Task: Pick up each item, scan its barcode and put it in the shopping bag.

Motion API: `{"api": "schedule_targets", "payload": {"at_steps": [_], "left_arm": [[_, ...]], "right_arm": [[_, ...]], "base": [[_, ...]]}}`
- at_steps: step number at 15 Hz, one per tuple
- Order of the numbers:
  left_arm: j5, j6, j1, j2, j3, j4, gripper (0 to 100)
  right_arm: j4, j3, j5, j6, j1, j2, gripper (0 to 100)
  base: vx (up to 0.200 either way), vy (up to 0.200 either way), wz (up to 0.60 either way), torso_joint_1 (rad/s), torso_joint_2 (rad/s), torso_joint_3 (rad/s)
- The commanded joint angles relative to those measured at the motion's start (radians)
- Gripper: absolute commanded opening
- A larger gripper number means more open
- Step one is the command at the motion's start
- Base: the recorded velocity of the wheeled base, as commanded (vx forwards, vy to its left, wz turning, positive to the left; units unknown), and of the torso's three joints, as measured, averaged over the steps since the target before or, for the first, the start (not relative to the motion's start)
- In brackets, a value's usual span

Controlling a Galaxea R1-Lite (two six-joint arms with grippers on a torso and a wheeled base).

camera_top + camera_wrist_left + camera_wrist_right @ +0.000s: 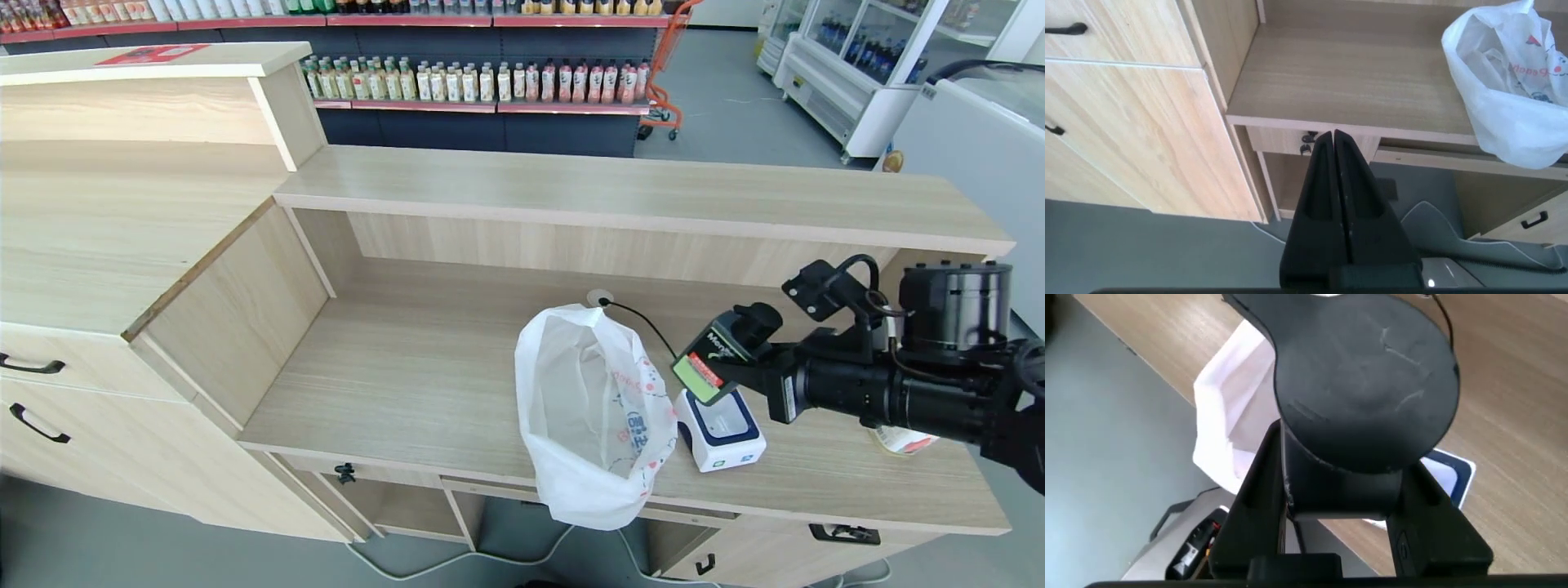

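Observation:
My right gripper (pixel 747 347) is shut on a dark cylindrical container (pixel 712 357) with a green and red label. It holds the container tilted just above the white and blue barcode scanner (pixel 722 431) on the counter. In the right wrist view the container's dark round end (pixel 1364 384) sits between the fingers (pixel 1253 506), with the scanner (pixel 1449 478) beneath it. The white plastic shopping bag (pixel 592 412) stands open on the counter, left of the scanner, and hangs over the front edge. My left gripper (pixel 1335 159) is shut and empty, high in front of the counter, left of the bag (pixel 1511 77).
The wooden counter (pixel 392 376) has a raised back ledge (pixel 620 192) and a taller cabinet with drawers (pixel 98 245) on its left. A black cable (pixel 645 322) runs from a hole in the counter to the scanner. Another item (pixel 902 442) lies behind my right arm.

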Motion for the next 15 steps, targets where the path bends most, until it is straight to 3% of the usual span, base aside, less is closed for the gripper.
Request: {"api": "schedule_targets", "payload": {"at_steps": [1, 8, 15], "left_arm": [[0.0, 0.0, 0.0, 0.001, 0.001, -0.001, 0], [0.0, 0.0, 0.0, 0.001, 0.001, -0.001, 0], [0.0, 0.0, 0.0, 0.001, 0.001, -0.001, 0]], "right_arm": [[-0.097, 0.017, -0.006, -0.006, 0.068, 0.157, 0], [-0.343, 0.003, -0.079, -0.044, 0.167, 0.41, 0], [-0.401, -0.026, -0.079, -0.148, 0.17, 0.568, 0]], "base": [[0.0, 0.0, 0.0, 0.0, 0.0, 0.0], [0.0, 0.0, 0.0, 0.0, 0.0, 0.0], [0.0, 0.0, 0.0, 0.0, 0.0, 0.0]]}}
